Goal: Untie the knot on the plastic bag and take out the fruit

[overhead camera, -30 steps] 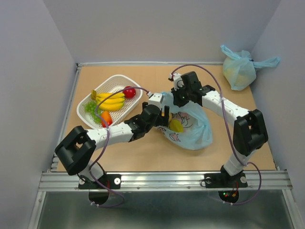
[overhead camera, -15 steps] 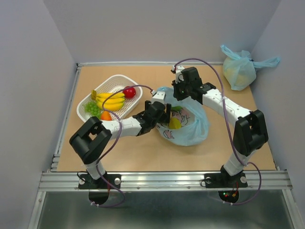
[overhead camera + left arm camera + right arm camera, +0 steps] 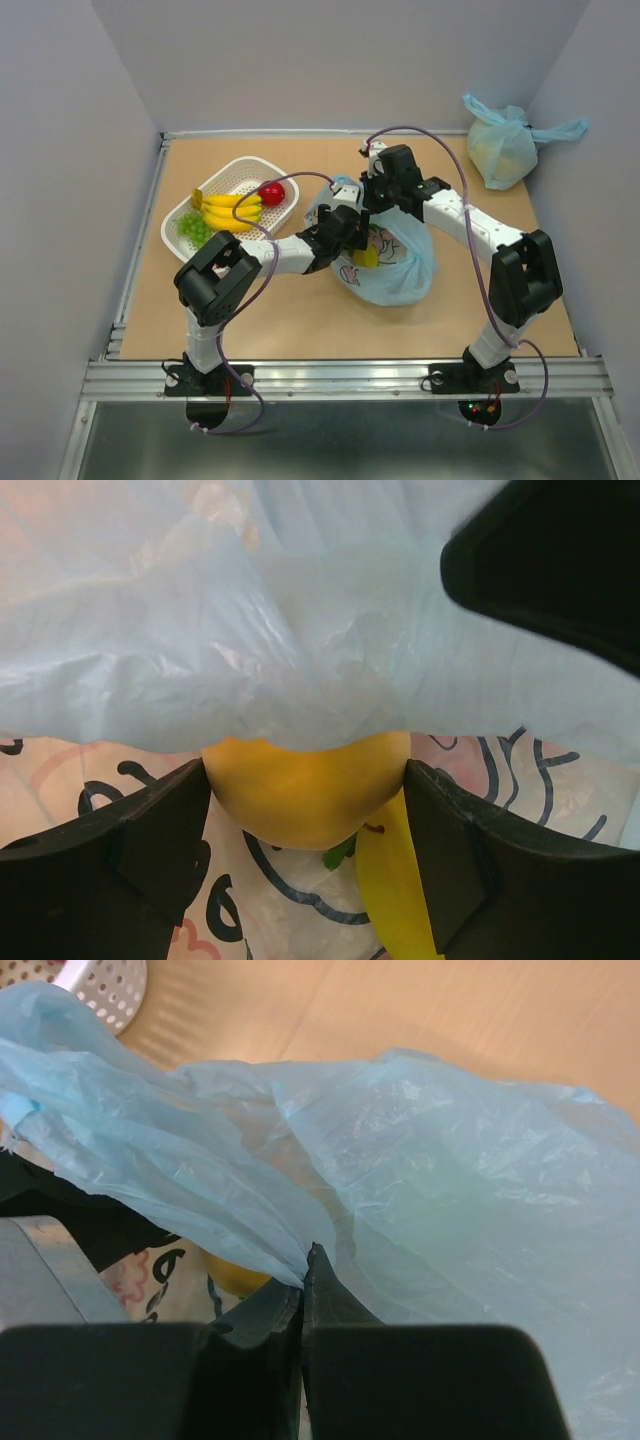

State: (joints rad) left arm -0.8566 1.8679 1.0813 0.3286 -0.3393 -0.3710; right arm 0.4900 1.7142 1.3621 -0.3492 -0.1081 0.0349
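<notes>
At frame centre, the plastic bag (image 3: 395, 270) rim is pinched by the right gripper (image 3: 303, 1280), while a yellow fruit (image 3: 305, 790) is bracketed by the spread left gripper (image 3: 305, 825)

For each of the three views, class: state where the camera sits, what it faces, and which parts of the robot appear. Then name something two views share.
Top external: fixed above and behind the bases, looking down on the table, both arms, the basket and the plastic bag.
Left wrist: rides the left gripper, facing into the bag; open jaws flank an orange-yellow fruit.
Right wrist: rides the right gripper, jaws pinched shut on the bag's rim.
Shared: both wrist views show the bag and that fruit.
</notes>
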